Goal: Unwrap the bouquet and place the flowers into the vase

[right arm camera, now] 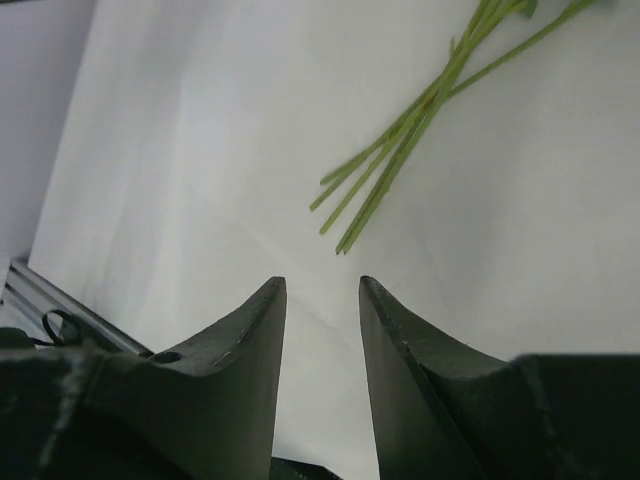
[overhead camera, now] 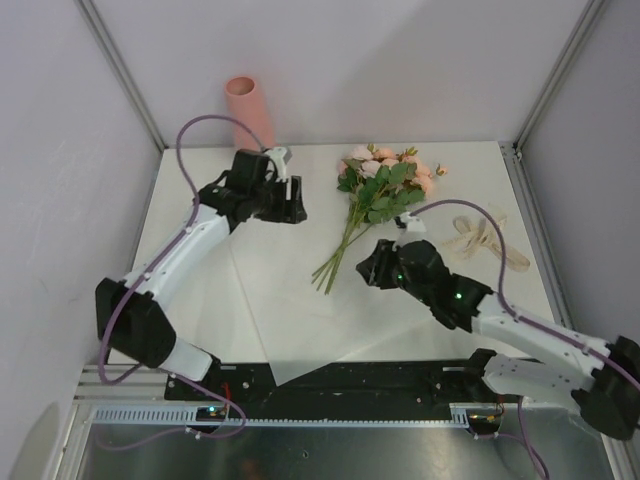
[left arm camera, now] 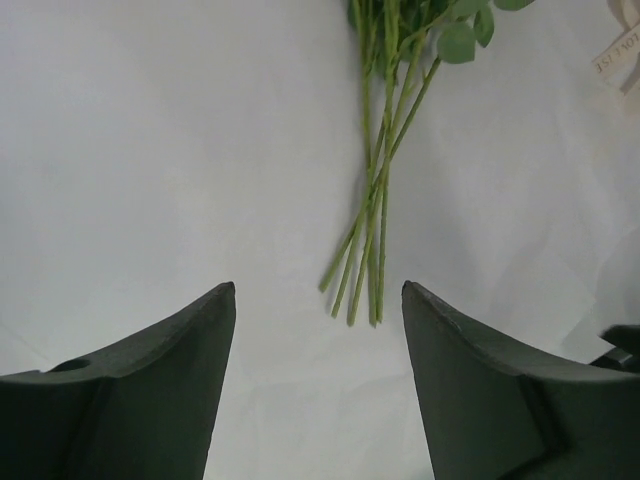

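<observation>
L gripper (left arm camera: 318, 285) wide apart, R gripper (right arm camera: 321, 280) narrower gap, both empty, clear of flowers (overhead camera: 385, 182).

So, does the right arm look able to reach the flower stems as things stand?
Probably yes: the right pincer is open and empty, and the flower stems lie bare just ahead of it, with nothing between.

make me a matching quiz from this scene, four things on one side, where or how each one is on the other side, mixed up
Things:
1 vase
2 flowers
3 cream ribbon
4 left gripper

Place or state:
a lying flat in the middle, stems toward the arms
b upright at the back left
c open, holding nothing
d lying loose, right of the blooms

Pairs: 1-b, 2-a, 3-d, 4-c
</observation>
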`<state>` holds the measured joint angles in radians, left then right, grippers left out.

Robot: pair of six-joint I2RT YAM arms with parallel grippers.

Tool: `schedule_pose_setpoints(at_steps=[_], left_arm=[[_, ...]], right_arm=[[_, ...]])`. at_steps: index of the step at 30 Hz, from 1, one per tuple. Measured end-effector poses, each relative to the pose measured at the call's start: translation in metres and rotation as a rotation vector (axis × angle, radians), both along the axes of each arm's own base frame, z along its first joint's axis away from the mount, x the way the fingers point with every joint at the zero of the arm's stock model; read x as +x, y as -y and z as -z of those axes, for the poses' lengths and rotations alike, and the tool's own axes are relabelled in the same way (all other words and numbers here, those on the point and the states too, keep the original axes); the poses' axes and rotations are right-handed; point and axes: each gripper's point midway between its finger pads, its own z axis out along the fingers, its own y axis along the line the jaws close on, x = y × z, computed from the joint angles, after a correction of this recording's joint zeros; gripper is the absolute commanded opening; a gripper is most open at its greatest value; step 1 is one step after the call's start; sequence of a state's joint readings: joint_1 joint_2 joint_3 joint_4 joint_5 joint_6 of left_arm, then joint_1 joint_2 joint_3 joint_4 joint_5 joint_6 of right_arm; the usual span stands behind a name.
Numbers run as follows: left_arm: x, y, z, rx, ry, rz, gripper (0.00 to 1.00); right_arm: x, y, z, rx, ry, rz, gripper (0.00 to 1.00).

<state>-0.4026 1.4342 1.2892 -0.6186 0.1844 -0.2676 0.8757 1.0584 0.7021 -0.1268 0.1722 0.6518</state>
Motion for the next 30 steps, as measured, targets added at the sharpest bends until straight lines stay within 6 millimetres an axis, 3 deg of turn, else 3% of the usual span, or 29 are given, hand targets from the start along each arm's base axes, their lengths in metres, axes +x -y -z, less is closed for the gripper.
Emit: schedule_pose_setpoints(at_steps=[5,9,15,23,30], left_arm=[[0.021,0.043,-0.01,0.081,0.059,0.086,0.65],[0.035,0.077,-0.005,0.112,0.07,0.139,0.59],[0.051,0.117,0.044,0.187,0.013,0.178,0.51],[0.051,0.155,0.118,0.304,-0.062,0.251,0.43],[0.049,0.159,0.137,0.348,-0.076,0.255,0.36]], right_arm=[[-0.002,0.028,-0.036,0.053,0.122,0.073,0.41],[-0.006,0.046,-0.058,0.083,0.198,0.105,0.41],[-0.013,0.066,-0.066,0.091,0.24,0.136,0.41],[-0.022,0.085,-0.062,0.083,0.25,0.166,0.41],[-0.024,0.093,-0.062,0.086,0.26,0.186,0.4]])
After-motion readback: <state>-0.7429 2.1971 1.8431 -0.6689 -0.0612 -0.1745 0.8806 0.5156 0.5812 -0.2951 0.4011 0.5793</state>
